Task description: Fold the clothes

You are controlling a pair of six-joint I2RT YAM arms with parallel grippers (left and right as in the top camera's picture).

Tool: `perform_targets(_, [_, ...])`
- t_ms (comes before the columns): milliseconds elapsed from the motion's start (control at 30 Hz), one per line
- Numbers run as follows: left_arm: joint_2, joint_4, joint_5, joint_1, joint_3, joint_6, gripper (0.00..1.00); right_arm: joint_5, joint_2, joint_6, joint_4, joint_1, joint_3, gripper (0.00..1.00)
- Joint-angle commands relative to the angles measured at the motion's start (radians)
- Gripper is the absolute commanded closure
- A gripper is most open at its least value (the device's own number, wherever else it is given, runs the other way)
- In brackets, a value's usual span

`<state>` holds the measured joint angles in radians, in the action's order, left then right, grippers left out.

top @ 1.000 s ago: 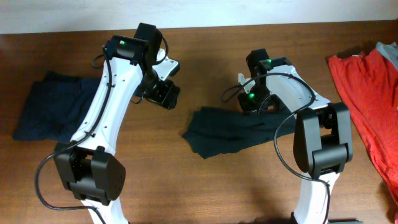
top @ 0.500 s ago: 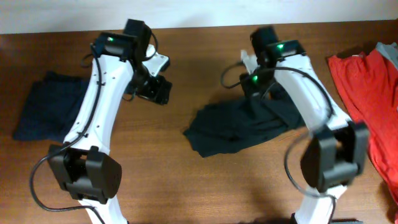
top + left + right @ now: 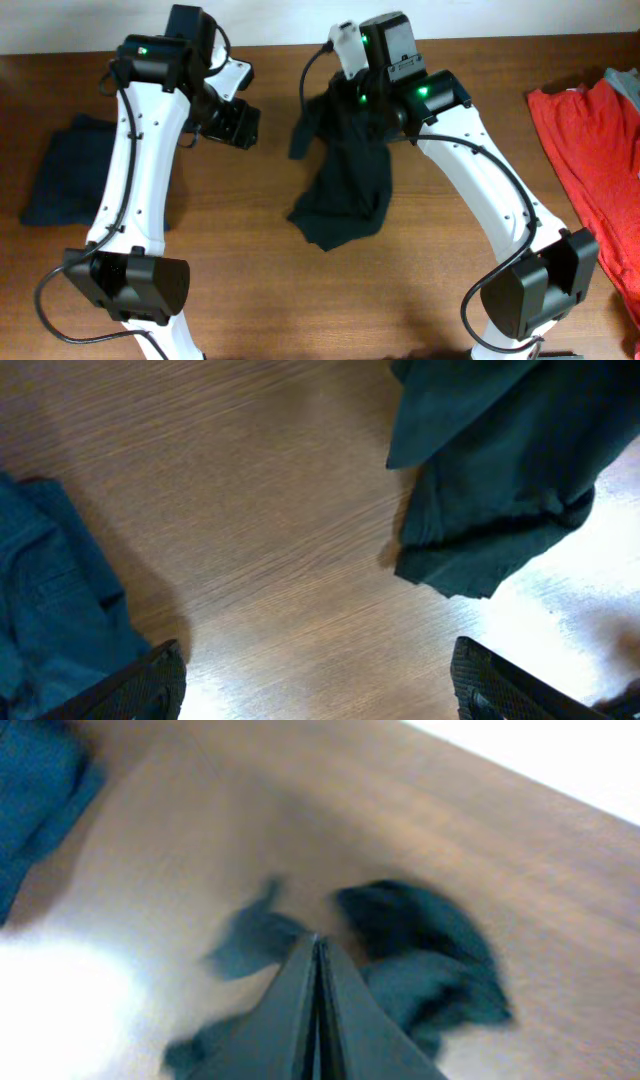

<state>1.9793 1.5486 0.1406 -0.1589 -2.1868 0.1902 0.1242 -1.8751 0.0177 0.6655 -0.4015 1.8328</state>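
Three garments share one brown wooden table (image 3: 250, 290), which fills the overhead view.

Red garment (image 3: 585, 150): spread flat at the right edge, well apart from both grippers.

Navy garment (image 3: 60, 175): lies flat in a rough rectangle at the left edge, just beside the left arm.

Black T-shirt (image 3: 345, 190): middle of the table, partly off the surface. Its upper part hangs bunched from the right arm's wrist near the far edge. Its lower end rests crumpled on the wood.

Right gripper (image 3: 318, 1005): fingers pressed flat together and clamped on the black T-shirt. The shirt's dark folds hang beneath the tips (this wrist view is blurred, so no finer detail can be read).

Left gripper (image 3: 318, 685): fingers spread wide with nothing between them. It is held above bare wood between the navy garment and the black T-shirt, and touches neither.
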Motion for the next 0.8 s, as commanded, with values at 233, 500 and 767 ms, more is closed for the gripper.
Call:
perform_targets(233, [0.002, 0.004, 0.057, 0.018, -0.016, -0.01, 0.15, -0.208, 0.001, -0.254, 0.079, 0.148, 0.008, 0.84])
perform_targets(500, [0.003, -0.02, 0.161, 0.007, 0.082, 0.009, 0.15, -0.151, 0.006, -0.254, 0.312, 0.204, 0.008, 0.33])
perform_targets(767, [0.003, -0.225, 0.304, -0.061, 0.42, -0.018, 0.16, -0.156, 0.006, -0.281, 0.484, 0.214, 0.008, 0.26])
